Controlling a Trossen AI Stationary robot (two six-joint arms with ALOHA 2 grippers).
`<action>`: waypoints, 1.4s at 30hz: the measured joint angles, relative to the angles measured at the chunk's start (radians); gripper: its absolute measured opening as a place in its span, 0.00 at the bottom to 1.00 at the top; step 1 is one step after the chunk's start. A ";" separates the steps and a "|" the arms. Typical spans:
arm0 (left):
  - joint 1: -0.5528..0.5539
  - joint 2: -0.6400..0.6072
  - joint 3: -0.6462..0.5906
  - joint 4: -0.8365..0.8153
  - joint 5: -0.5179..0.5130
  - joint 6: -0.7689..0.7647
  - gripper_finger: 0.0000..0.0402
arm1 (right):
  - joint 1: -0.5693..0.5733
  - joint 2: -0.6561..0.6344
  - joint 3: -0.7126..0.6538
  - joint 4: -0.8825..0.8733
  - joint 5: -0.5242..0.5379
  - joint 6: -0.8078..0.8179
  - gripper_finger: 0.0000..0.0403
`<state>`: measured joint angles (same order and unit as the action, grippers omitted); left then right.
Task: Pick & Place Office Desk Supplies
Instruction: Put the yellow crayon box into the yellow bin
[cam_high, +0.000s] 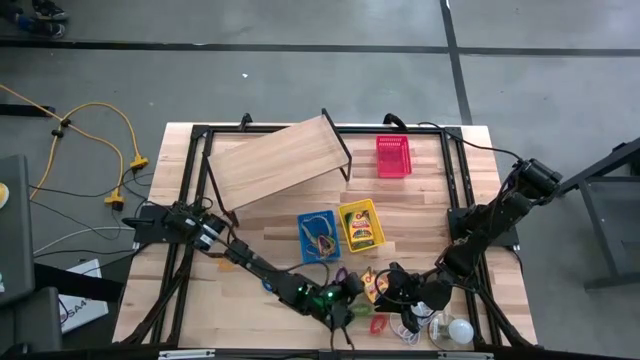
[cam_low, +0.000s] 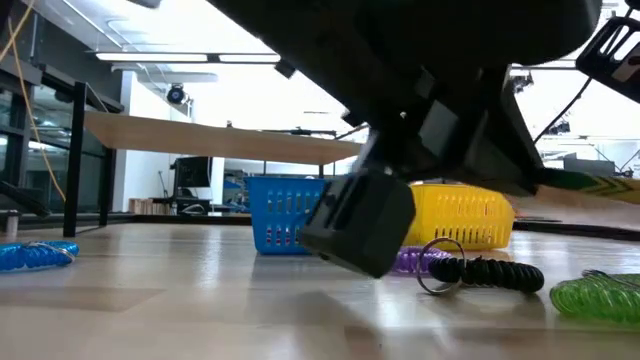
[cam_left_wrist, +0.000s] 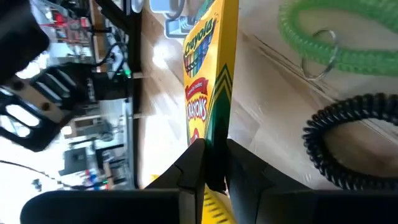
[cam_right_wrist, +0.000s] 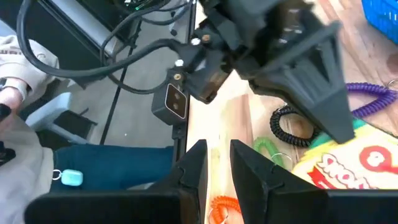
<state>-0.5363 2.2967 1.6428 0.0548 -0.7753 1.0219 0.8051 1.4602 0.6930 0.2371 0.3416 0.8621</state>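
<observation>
My left gripper (cam_left_wrist: 214, 163) is shut on a yellow-green crayon box (cam_left_wrist: 208, 68) near the table's front edge (cam_high: 372, 286). My right gripper (cam_right_wrist: 217, 155) hovers just right of it (cam_high: 393, 283), its fingers a little apart with bare table and an orange band showing between them. Coiled bands lie on the wood around them: green (cam_left_wrist: 323, 37), black (cam_left_wrist: 348, 140), purple (cam_right_wrist: 373, 99) and orange (cam_right_wrist: 221, 205). A blue basket (cam_high: 318, 236) holds several bands. A yellow basket (cam_high: 361, 226) holds another yellow-green box. A red basket (cam_high: 393, 156) stands at the back, right of centre. My left gripper pinches the crayon box by its near end (cam_left_wrist: 211, 134) between the two fingers, one on each broad face. The fingers lie along the box, which reaches straight out ahead of them. It seems raised off the wood, edge-on and about level (cam_low: 585, 182).
A large wooden board on black legs (cam_high: 275, 160) stands at the far left. A white bulb (cam_high: 460, 328) lies at the front right corner. A person sits close to the table's near edge (cam_right_wrist: 25, 106). Bare wood lies between the baskets and the red basket.
</observation>
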 joint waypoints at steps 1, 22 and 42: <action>-0.009 -0.004 0.000 0.000 -0.019 0.009 0.11 | 0.000 0.000 0.000 0.000 0.004 0.003 0.14; -0.125 -0.073 0.003 -0.021 -0.179 0.028 0.11 | -0.022 -0.189 0.001 -0.291 0.014 0.179 0.14; -0.161 -0.072 0.005 0.212 -0.227 0.251 0.11 | -0.040 -0.189 0.001 -0.261 -0.197 0.362 0.14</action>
<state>-0.6977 2.2244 1.6474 0.2672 -1.0018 1.2728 0.7650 1.2713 0.6937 -0.0242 0.1451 1.2237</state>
